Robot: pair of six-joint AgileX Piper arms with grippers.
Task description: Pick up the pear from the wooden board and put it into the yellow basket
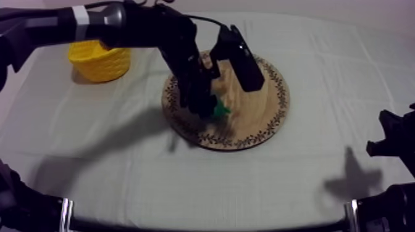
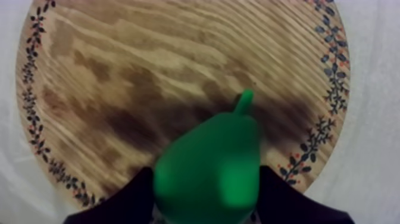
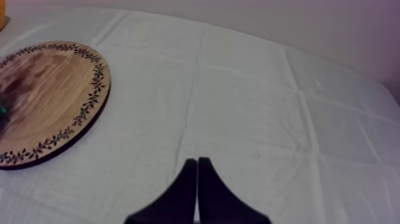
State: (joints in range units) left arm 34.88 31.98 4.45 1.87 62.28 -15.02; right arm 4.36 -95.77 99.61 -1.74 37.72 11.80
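Far left of the table: yellow basket [image 1: 99,60] upright on the grey-white cloth [image 1: 321,68], well apart from the pear, nothing seen inside it from the top view

Left arm [image 1: 92,21] comes in at the upper left, passes above the basket and reaches down over the wooden board [image 1: 265,117]

Left gripper [image 1: 207,105] is down over the left half of the board. In the left wrist view its 2 black fingers [image 2: 128,199] sit 1 on each side of the pear [image 2: 208,170] and press against it, so the left gripper [image 2: 205,199] is closed round the pear

Pear: green, in the left gripper's grasp over the board, not in the basket. Stem end points away from the fingers toward the middle of the board. In the top view the pear [image 1: 219,110] shows as a green bit just beside the gripper tip. Dark shadow on the wood under it; cannot tell if it touches the board or hangs just above

Board [image 2: 149,71]: round, wood grain, patterned rim of small leaves, lying flat near the table's middle, right of the basket

Right of the board: bare cloth with fold lines

Far right: right arm [image 1: 395,148] low at the table edge, well apart from the board. Right wrist view: right gripper [image 3: 197,173] has both fingers pressed together in a narrow wedge, nothing between them, over bare cloth, with the board [image 3: 53,89] off to one side
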